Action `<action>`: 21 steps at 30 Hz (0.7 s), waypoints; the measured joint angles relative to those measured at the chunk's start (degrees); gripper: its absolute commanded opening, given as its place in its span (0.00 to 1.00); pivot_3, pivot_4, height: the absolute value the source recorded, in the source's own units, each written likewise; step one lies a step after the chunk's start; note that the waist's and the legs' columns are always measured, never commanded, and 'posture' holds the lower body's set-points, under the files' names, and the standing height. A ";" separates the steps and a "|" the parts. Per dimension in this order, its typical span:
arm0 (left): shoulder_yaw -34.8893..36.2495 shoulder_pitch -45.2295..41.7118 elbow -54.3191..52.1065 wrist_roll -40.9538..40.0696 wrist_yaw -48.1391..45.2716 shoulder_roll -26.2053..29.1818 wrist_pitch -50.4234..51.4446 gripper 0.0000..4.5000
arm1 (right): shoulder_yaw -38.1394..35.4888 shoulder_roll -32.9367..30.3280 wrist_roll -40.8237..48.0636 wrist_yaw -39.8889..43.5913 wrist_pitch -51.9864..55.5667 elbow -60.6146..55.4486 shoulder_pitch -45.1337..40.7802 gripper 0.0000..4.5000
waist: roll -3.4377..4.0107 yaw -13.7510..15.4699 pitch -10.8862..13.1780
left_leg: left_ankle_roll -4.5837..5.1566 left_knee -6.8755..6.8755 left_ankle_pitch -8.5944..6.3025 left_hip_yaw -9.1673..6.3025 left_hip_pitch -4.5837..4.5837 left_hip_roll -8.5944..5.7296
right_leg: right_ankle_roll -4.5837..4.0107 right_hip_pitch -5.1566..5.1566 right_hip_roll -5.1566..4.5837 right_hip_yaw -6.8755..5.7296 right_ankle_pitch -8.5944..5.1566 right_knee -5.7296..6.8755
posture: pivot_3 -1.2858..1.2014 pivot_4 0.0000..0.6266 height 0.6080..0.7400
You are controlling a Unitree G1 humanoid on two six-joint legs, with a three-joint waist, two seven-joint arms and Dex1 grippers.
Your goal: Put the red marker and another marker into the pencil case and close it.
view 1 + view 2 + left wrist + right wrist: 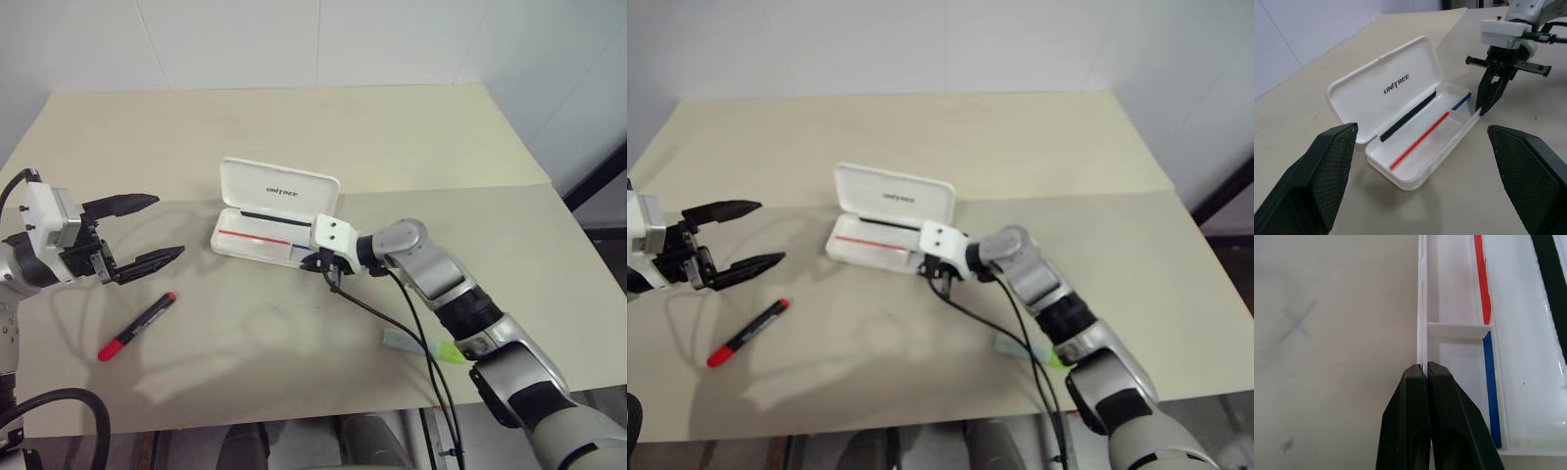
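The white pencil case (279, 191) lies open mid-table, lid up, its tray (1420, 147) empty with a red and a blue stripe. My right gripper (319, 261) is shut on the tray's thin near wall at its right end; the right wrist view shows the rim (1422, 308) pinched between the fingers (1405, 421). The red marker (137, 326) lies on the table at the front left. Just behind and above it hovers my left gripper (168, 225), open and empty, facing the case. The other marker, a pale highlighter with a green cap (423, 346), lies front right, partly behind my right arm.
The table's front edge (245, 416) runs close below both markers. A black cable (392, 318) hangs along my right arm across the highlighter. A faint pencilled cross (1298, 323) marks the tabletop in front of the case.
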 measured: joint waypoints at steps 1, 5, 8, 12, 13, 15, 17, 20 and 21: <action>-0.37 -0.37 0.04 0.00 -0.02 -0.50 0.00 1.00 | -0.55 -1.56 0.42 0.94 0.05 -2.10 0.88 0.00 | 0.00 0.03 0.00 | -0.01 0.00 0.00 0.00 0.00 0.00 | 0.01 0.00 -0.01 0.00 0.00 0.00 | 0.52 0.24 1.00; -1.73 -1.21 0.76 0.03 -0.07 -1.16 -0.06 1.00 | -2.46 -7.52 1.62 3.43 1.35 -11.08 5.72 0.00 | -0.03 0.04 0.01 | -0.01 -0.03 -0.01 -0.02 0.01 0.00 | 0.03 0.00 0.00 -0.02 -0.02 -0.01 | 0.52 0.24 1.00; -2.81 -2.32 1.26 0.05 -0.07 -1.71 -0.16 1.00 | -2.68 -10.47 2.74 4.89 3.49 -17.67 10.86 0.00 | -0.06 -0.12 0.03 | -0.01 -0.02 -0.01 -0.01 0.02 0.00 | 0.04 0.00 0.01 -0.01 -0.03 0.00 | 0.52 0.24 1.00; -4.03 -3.20 1.47 0.06 -0.17 -2.50 -0.44 1.00 | -2.82 -13.40 4.08 5.79 4.37 -23.91 15.58 0.00 | -0.08 -0.17 0.04 | -0.01 0.04 -0.01 -0.01 0.04 0.00 | 0.06 0.03 0.01 0.00 -0.03 0.04 | 0.52 0.24 1.00; -4.46 -3.43 1.66 0.07 -0.35 -2.78 -0.51 1.00 | -2.91 -14.13 4.25 5.90 4.21 -24.97 16.47 0.00 | -0.08 -0.05 0.04 | -0.01 0.06 -0.01 -0.02 0.05 0.00 | 0.06 0.06 0.01 0.00 -0.02 0.04 | 0.52 0.24 1.00; -5.16 -4.04 2.57 0.12 -0.75 -3.03 -0.56 1.00 | -3.08 -14.98 4.36 6.02 3.79 -26.03 17.75 0.00 | -0.13 -0.02 0.06 | -0.02 0.11 0.00 -0.03 0.07 0.00 | 0.07 0.10 0.01 -0.01 -0.02 0.04 | 0.52 0.24 1.00; -5.47 -4.78 3.33 0.16 -0.92 -3.22 -0.58 1.00 | -3.60 -15.58 4.79 6.08 3.00 -26.67 19.40 0.00 | -0.16 0.09 0.08 | -0.02 0.15 0.00 -0.04 0.07 -0.01 | 0.09 0.13 0.01 0.00 -0.01 0.02 | 0.52 0.24 1.00; -6.43 -5.53 3.47 0.17 -1.10 -3.39 -0.59 1.00 | -3.74 -16.34 4.98 6.30 2.26 -27.10 20.45 0.00 | -0.17 0.10 0.08 | -0.02 0.16 0.00 -0.04 0.07 -0.01 | 0.10 0.15 0.00 0.00 0.00 0.01 | 0.52 0.24 1.00; -6.65 -5.66 3.48 0.17 -1.14 -3.63 -0.58 1.00 | -3.74 -16.72 4.99 6.53 1.47 -27.11 20.76 0.00 | -0.17 0.14 0.08 | -0.02 0.15 0.00 -0.04 0.07 -0.01 | 0.10 0.15 0.00 0.00 0.00 0.01 | 0.52 0.24 1.00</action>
